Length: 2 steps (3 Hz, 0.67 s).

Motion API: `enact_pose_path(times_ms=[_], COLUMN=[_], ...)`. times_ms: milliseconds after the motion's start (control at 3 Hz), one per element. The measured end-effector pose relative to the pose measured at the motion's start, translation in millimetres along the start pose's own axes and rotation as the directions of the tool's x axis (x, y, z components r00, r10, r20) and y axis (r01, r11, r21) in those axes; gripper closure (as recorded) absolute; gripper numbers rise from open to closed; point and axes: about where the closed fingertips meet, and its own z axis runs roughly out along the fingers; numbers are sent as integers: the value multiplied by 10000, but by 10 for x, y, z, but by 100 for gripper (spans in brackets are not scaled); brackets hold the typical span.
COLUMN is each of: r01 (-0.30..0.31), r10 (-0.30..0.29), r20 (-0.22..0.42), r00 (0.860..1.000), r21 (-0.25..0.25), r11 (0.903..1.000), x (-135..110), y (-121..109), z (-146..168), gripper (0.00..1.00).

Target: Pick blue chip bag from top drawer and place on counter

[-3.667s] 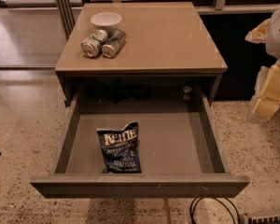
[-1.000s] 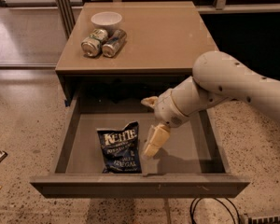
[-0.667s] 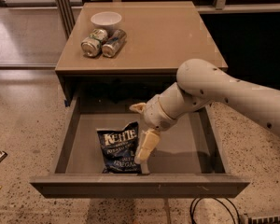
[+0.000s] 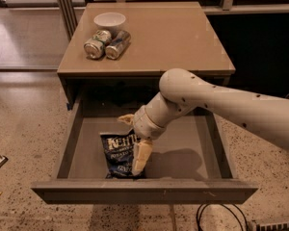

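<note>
Open top drawer | blue chip bag flat inside | gripper over bag, fingers spread, holding nothing

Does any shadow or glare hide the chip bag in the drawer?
Camera view: the arm throws a soft shadow on the drawer floor right of the end effector, which hangs over the chip bag; its lettering is partly hidden by the fingers; mild sheen on the counter.

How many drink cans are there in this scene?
2. One can lies beside the other can at the counter's back left, by a white bowl. The tool is in the drawer over the chip bag. The drawer's shadowed back may hide more.
</note>
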Motion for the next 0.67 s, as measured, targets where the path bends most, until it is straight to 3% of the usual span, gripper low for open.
enact_pose_path(times_ms=[333, 667], r01=[522, 774], r10=[-527, -790], r20=[-162, -343], r00=[9985, 9963], r21=[-291, -465], r11=[9982, 9959], x=[-33, -53], y=[-20, -51], z=[185, 340], gripper=[0, 18])
